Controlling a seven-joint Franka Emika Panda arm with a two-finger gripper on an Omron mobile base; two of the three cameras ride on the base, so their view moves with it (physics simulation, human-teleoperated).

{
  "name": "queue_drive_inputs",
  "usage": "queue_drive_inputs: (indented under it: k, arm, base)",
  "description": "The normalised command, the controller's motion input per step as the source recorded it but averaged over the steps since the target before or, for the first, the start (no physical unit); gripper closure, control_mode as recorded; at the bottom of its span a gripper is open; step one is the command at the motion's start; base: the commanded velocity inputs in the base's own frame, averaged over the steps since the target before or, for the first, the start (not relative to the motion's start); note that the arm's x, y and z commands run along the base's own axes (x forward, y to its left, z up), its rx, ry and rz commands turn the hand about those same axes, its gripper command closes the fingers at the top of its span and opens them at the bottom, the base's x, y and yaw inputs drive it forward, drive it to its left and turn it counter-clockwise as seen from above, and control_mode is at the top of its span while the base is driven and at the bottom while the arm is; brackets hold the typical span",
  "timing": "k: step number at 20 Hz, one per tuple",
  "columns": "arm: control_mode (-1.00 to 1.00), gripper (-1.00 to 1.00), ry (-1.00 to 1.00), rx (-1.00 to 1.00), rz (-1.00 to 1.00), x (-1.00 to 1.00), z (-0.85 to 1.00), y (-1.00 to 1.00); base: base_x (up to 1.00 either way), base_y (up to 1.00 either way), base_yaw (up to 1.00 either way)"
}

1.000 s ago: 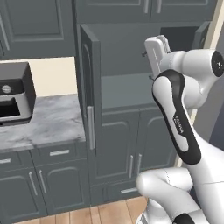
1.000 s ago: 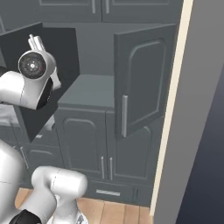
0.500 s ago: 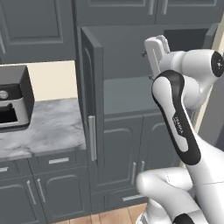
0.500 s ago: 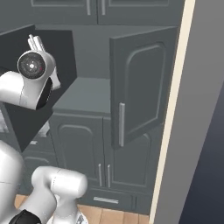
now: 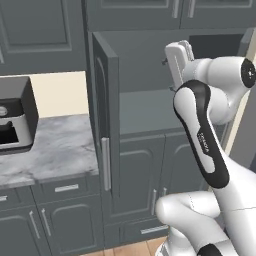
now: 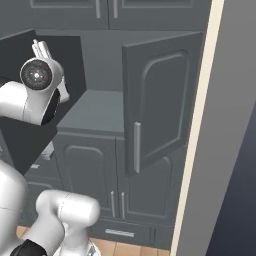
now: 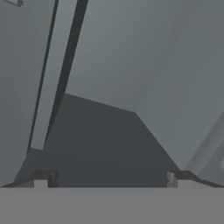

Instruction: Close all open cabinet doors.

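Two cabinet doors of the middle compartment stand open. The left door shows edge-on with its silver bar handle, and its dark inner face shows from the other side. The right door swings out toward me, its handle on its near edge. My gripper hangs between the two doors in front of the open compartment, touching neither. In the hand view the gripper is open and holds nothing, facing the bare shelf inside.
A black coffee machine sits on the marble counter to the left. Closed lower doors and upper doors surround the open compartment. A tall beige-edged panel stands close on the right.
The whole picture has shifted a little, so the camera has moved with the base. The arm keeps its pose, the gripper stays open, and both doors stay open.
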Motion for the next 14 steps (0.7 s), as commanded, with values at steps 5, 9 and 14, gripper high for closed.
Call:
queue_drive_inputs:
  k: [5,9,14]
  arm:
    - [1.00,-1.00,0.00,0.00,0.00,0.00,0.00,0.00]
    - [1.00,-1.00,0.00,0.00,0.00,0.00,0.00,0.00]
    - [1.00,-1.00,0.00,0.00,0.00,0.00,0.00,0.00]
  base:
    - [0.38,-0.14,0.00]
    - [0.34,-0.13,0.00]
    - [0.31,-0.15,0.01]
